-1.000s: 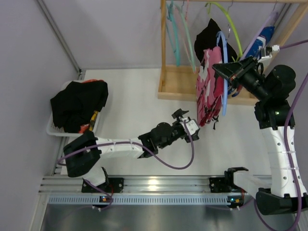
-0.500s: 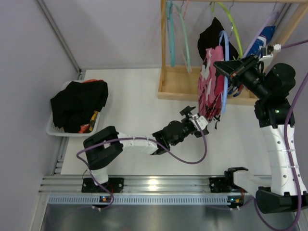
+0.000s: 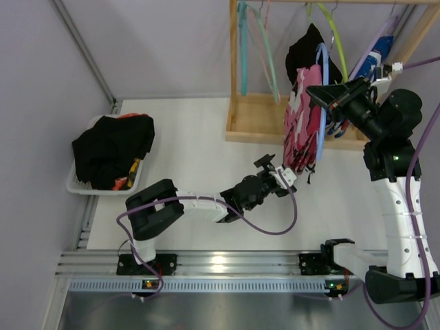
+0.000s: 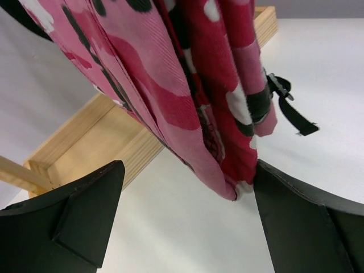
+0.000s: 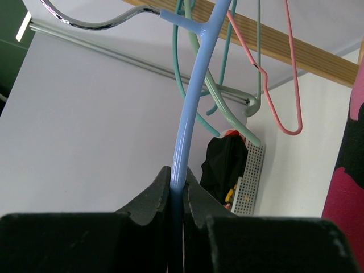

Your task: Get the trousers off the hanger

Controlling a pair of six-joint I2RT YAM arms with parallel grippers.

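The right fingers (image 5: 152, 198) clench the light-blue plastic hanger (image 5: 192, 99), the pink-red camouflage cloth trousers (image 4: 182, 85) hang against it above the white surface (image 3: 192, 137), and the left fingers (image 4: 85, 219) stand spread, released, either side of their lower hem.

The camouflage trousers (image 4: 187, 85) were pink and red with black and white patches; the strap (image 4: 289, 107) was black. The black trousers (image 3: 306, 51) were plain. The blue hanger (image 5: 187, 114) was light blue, the pink hanger (image 5: 265, 86) salmon, the rack (image 4: 108, 136) pale wood, the table (image 3: 192, 137) white.
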